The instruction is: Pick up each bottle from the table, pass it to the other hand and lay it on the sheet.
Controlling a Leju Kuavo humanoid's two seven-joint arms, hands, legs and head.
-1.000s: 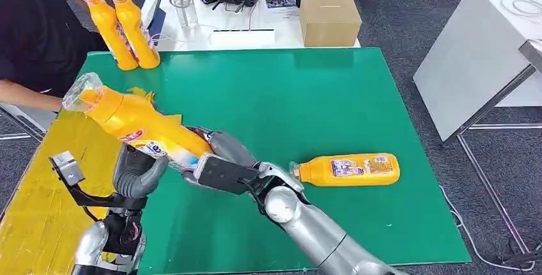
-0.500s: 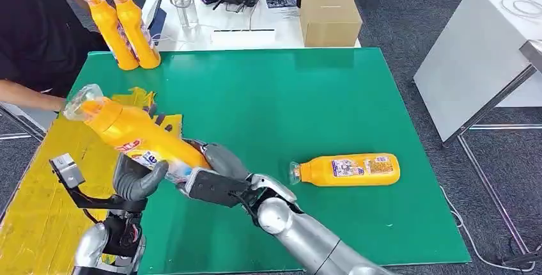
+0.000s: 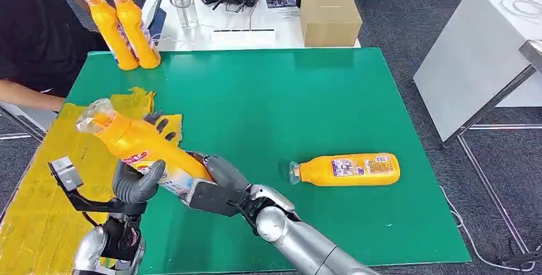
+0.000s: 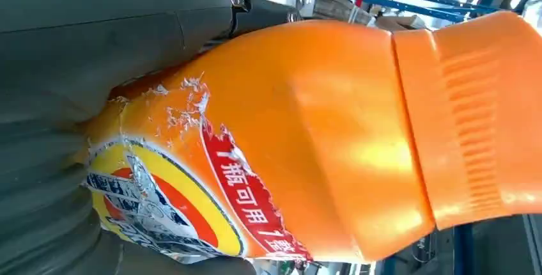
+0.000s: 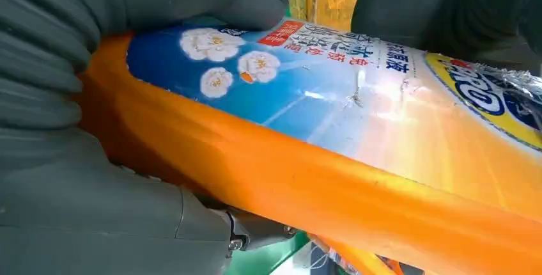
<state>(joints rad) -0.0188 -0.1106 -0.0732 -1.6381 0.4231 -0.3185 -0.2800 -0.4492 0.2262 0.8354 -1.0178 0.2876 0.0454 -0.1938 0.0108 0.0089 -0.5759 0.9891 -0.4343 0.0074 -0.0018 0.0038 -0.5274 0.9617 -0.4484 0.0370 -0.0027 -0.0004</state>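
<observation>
An orange bottle (image 3: 135,141) with a torn label is held tilted above the table's left front, its clear cap toward the yellow sheet (image 3: 35,185). My left hand (image 3: 135,184) grips its middle from the sheet side, thumb in front and fingers behind. My right hand (image 3: 214,188) grips its base end. In the left wrist view the orange bottle (image 4: 332,134) lies against my left hand (image 4: 96,51). In the right wrist view my right hand (image 5: 64,96) wraps the blue-labelled bottle (image 5: 358,153). A second orange bottle (image 3: 348,169) lies on its side on the green table (image 3: 287,96).
A person in black sits at the far left, near two upright orange bottles (image 3: 121,25) at the table's back corner. Behind the green table stands a white table with a cardboard box (image 3: 329,18) and small devices. A white table (image 3: 486,51) stands to the right.
The held bottle has swung nearer to me, its cap lower and a little to the right. My right hand has moved down with it. The lying bottle has not moved.
</observation>
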